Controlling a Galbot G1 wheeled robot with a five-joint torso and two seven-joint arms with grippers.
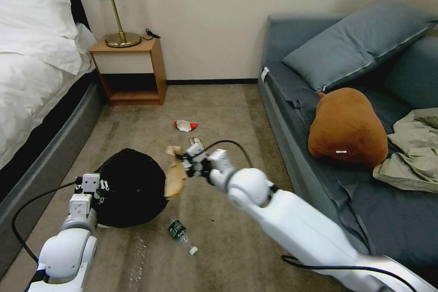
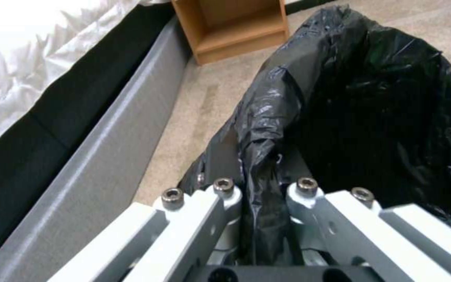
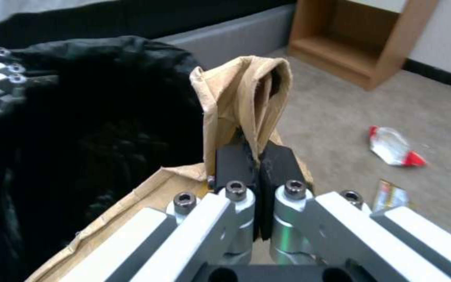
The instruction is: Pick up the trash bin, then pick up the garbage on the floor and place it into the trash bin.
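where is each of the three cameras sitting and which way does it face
Head view: on the robot's head, looking forward and down at carpet between bed and grey sofa; both white arms show, left gripper at the black-lined trash bin, right gripper holding the tan paper bag.
Left wrist view: on the left wrist, facing the bin's glossy liner, its own fingers clamping the liner.
Right wrist view: on the right wrist, facing the pinched bag.
Shared: head and right wrist views both show the red-and-white wrapper.
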